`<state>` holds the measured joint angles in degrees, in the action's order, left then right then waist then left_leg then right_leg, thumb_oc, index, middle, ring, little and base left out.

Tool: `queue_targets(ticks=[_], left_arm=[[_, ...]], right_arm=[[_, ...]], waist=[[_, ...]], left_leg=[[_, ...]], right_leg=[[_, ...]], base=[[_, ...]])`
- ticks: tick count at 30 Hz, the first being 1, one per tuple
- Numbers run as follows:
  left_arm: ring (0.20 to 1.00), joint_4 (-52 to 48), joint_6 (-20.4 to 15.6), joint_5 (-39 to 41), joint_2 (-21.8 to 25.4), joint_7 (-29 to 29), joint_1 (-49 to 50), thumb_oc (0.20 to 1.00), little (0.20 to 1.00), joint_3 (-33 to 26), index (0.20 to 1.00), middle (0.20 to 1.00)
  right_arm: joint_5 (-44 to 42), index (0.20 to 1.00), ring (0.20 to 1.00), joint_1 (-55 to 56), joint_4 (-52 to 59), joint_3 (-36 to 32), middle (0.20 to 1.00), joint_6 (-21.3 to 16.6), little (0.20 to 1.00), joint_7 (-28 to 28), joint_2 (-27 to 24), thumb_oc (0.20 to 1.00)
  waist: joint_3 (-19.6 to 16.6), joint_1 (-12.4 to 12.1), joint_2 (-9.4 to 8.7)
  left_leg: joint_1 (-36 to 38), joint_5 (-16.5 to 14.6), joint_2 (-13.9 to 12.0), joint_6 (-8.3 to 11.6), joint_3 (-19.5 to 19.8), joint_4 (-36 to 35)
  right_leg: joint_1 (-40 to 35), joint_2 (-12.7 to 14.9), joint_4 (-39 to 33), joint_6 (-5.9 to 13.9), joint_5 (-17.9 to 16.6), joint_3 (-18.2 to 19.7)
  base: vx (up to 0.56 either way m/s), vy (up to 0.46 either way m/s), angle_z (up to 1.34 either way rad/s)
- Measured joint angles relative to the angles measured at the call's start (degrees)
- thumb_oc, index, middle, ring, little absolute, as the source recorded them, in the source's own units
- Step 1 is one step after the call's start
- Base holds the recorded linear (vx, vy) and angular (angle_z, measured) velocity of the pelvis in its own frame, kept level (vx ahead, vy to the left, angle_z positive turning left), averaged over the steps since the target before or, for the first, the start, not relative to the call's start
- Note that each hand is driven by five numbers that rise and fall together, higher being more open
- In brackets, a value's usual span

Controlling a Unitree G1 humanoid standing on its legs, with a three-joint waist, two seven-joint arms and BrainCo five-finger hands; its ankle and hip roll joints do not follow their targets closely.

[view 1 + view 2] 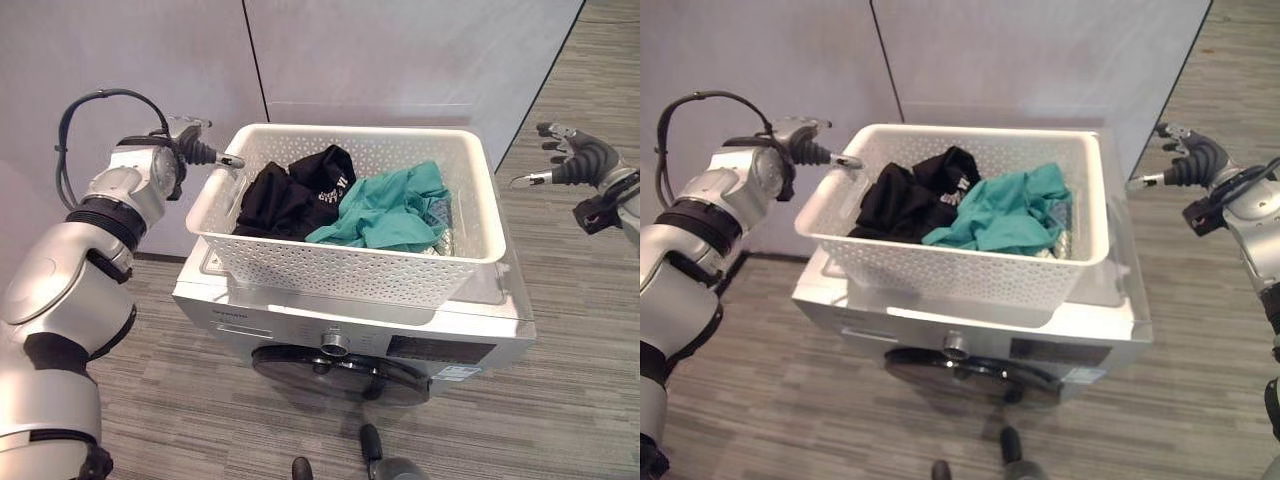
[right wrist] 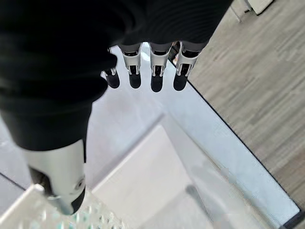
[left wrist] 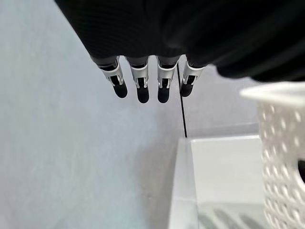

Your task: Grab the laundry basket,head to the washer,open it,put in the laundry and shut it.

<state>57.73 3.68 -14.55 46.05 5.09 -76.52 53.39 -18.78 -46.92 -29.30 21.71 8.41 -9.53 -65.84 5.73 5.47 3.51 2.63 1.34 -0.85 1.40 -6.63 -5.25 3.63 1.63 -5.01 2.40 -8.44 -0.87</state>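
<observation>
On top of the washer (image 1: 350, 320) sits the white laundry basket (image 1: 340, 265), holding black and teal laundry (image 1: 345, 205). Left hand (image 1: 190, 150) hovers beside the basket's left rim, right hand (image 1: 575, 160) off its right side, apart; both have straight, spread fingers (image 3: 138, 83) holding nothing. Head views show the dark round door (image 1: 340, 372) closed; the right wrist view shows the thumb above the basket's corner.

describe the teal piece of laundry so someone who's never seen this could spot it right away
Find the white washer in front of the grey wall; a white perforated laundry basket sits on its top. Inside the basket, toward the robot's right, lies the crumpled teal garment. Its neighbour, toward the robot's left, is the black garment, so colour alone sets it apart.
</observation>
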Motion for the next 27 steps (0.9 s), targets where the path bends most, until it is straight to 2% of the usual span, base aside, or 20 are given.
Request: queue_targets(ticks=[2, 5, 7, 10, 12, 16, 18, 19, 21, 22, 23, 25, 26, 27], left_arm=[[1.0, -0.9, 0.7, 0.6, 2.9, -0.4, 1.2, 1.0, 1.0, -1.5, 1.0, 1.0], [1.0, -1.3, 0.7, 1.2, 4.1, -0.4, 1.6, 1.0, 1.0, -1.8, 1.0, 1.0], [1.0, -5.2, 0.6, 2.2, 7.2, -0.5, 2.6, 1.0, 1.0, -3.2, 1.0, 1.0], [1.0, -7.0, 0.5, 3.4, 10.0, -0.8, 2.8, 1.0, 1.0, -3.5, 1.0, 1.0], [1.0, -8.9, 0.3, 4.1, 13.0, -1.3, 2.8, 1.0, 1.0, -3.7, 1.0, 1.0], [1.0, -14.3, -2.2, 10.8, 23.8, -1.4, 2.2, 1.0, 1.0, -4.1, 1.0, 1.0], [1.0, -21.4, -2.9, 15.0, 33.8, -1.4, 7.5, 1.0, 1.0, -11.8, 1.0, 1.0], [1.0, -24.4, -4.1, 16.7, 37.5, -1.3, 12.1, 1.0, 1.0, -17.4, 1.0, 1.0], [1.0, -27.1, -4.7, 19.3, 41.6, -1.3, 23.1, 1.0, 1.0, -28.3, 1.0, 1.0], [1.0, -27.2, -4.6, 20.4, 42.4, -1.1, 28.3, 1.0, 1.0, -32.5, 1.0, 1.0], [1.0, -27.5, -4.9, 21.5, 43.5, -0.9, 39.1, 1.0, 1.0, -40.3, 1.0, 1.0], [1.0, -25.5, -6.1, 23.1, 42.6, -0.8, 51.7, 1.0, 1.0, -50.6, 1.0, 1.0], [1.0, -26.2, -5.5, 23.1, 41.9, -1.0, 62.4, 1.0, 1.0, -60.0, 1.0, 1.0], [1.0, -27.6, -6.0, 23.2, 39.3, -1.1, 72.3, 1.0, 1.0, -70.2, 1.0, 1.0]], right_arm=[[1.7, 1.0, 1.0, 1.8, -0.1, -1.8, 1.0, 0.0, 1.0, 2.1, 0.0, 1.0], [1.6, 1.0, 1.0, 3.1, -0.1, -3.7, 1.0, -0.8, 1.0, 2.6, 0.0, 1.0], [1.7, 1.0, 1.0, 6.1, 1.9, -8.3, 1.0, -1.0, 1.0, 3.4, 0.0, 1.0], [1.5, 1.0, 1.0, 8.7, 3.1, -11.4, 1.0, -1.3, 1.0, 3.6, 0.0, 1.0], [1.0, 1.0, 1.0, 11.1, 3.8, -13.6, 1.0, -1.7, 1.0, 4.3, -0.1, 1.0], [-5.4, 1.0, 1.0, 24.2, 5.0, -26.3, 1.0, -4.8, 1.0, 4.5, 0.5, 1.0], [-8.4, 1.0, 1.0, 36.4, 6.0, -36.7, 1.0, -6.4, 1.0, 4.5, 2.2, 1.0], [-9.0, 1.0, 1.0, 41.6, 5.7, -41.6, 1.0, -7.0, 1.0, 4.6, 3.6, 1.0], [-9.6, 1.0, 1.0, 50.5, 4.4, -49.2, 1.0, -7.1, 1.0, 4.8, 5.4, 1.0], [-9.6, 1.0, 1.0, 53.4, 4.1, -51.9, 1.0, -7.2, 1.0, 5.3, 6.2, 1.0], [-9.6, 1.0, 1.0, 58.5, 4.1, -57.4, 1.0, -7.8, 1.0, 5.8, 7.8, 1.0], [-9.6, 1.0, 1.0, 63.6, 3.0, -63.6, 1.0, -8.5, 1.0, 6.6, 10.2, 1.0], [-9.5, 1.0, 1.0, 65.8, 3.2, -66.1, 1.0, -8.8, 1.0, 6.9, 11.4, 1.0], [-9.4, 1.0, 1.0, 67.4, 3.5, -68.4, 1.0, -9.5, 1.0, 7.0, 11.9, 1.0]], waist=[[0.0, 0.1, -0.02], [0.0, -0.7, -0.04], [-0.1, -1.7, -0.1], [-0.1, -1.7, -0.13], [-0.2, -1.9, -0.3], [-0.3, -2.7, -0.71], [-0.1, -3.1, -1.21], [0.2, -3.3, -2.21], [-0.5, -4.4, -2.42], [-0.8, -4.9, -2.8], [-1.3, -6.0, -3.37], [-1.7, -7.4, -4.7], [-2.1, -8.0, -4.79], [-2.1, -8.4, -4.98]], left_leg=[[1.0, -0.1, -0.3, 0.08, 0.7, 0.0], [1.4, -0.1, -0.4, 0.11, 1.4, 0.0], [1.4, 0.0, -0.5, 0.24, 1.5, 0.0], [1.7, 0.1, -0.4, 0.27, 2.7, 0.0], [1.8, 0.0, -0.3, 0.27, 2.9, 0.0], [1.9, -0.1, 0.0, 0.14, 2.9, 0.0], [2.1, -0.4, 0.1, 0.05, 3.0, 0.0], [2.1, -0.5, 0.1, 0.06, 3.1, 0.0], [2.3, -0.6, 0.2, -0.09, 3.1, 0.0], [2.3, -0.9, 0.4, -0.11, 3.1, -0.1], [2.3, -1.3, 0.5, -0.06, 3.1, -0.2], [2.3, -1.5, 0.8, -0.44, 3.1, -0.2], [2.0, -1.6, 0.8, -0.57, 3.0, -0.3], [1.7, -1.7, 1.0, -0.69, 2.9, -0.3]], right_leg=[[-1.2, -0.3, 0.0, -0.25, 0.2, -0.6], [-2.0, -0.3, 0.0, -0.33, 0.5, -1.4], [-2.1, -0.5, 0.0, -0.59, 0.3, -1.6], [-2.8, -0.5, 0.0, -0.51, 0.4, -2.5], [-2.9, -0.4, 0.0, -0.47, 0.5, -2.7], [-3.0, -0.3, 0.0, -0.45, 0.5, -2.6], [-3.3, -0.2, 0.0, -0.4, 0.9, -2.7], [-3.3, -0.2, 0.0, -0.48, 0.9, -2.8], [-3.5, -0.1, 0.0, -0.54, 1.3, -2.9], [-3.6, 0.2, 0.0, -0.27, 1.5, -2.9], [-3.6, 0.2, 0.0, -0.07, 1.8, -2.9], [-3.5, 0.5, 0.0, 0.31, 2.1, -2.8], [-2.9, 0.9, 0.0, 0.37, 2.3, -2.6], [-2.5, 1.1, 0.0, 0.57, 2.6, -2.6]], base=[[0.02, -0.001, 0.12], [-0.01, -0.005, 0.14], [-0.02, 0.019, 0.07], [-0.02, 0.034, 0.15], [-0.02, 0.06, 0.07], [-0.02, 0.05, -0.01], [-0.03, 0.078, 0.02], [-0.03, 0.06, 0.07], [0.03, 0.078, 0.03], [0.04, 0.088, 0.0], [-0.02, 0.095, 0.0], [-0.04, 0.1, -0.01], [-0.08, 0.107, -0.07], [-0.12, 0.095, -0.07]])
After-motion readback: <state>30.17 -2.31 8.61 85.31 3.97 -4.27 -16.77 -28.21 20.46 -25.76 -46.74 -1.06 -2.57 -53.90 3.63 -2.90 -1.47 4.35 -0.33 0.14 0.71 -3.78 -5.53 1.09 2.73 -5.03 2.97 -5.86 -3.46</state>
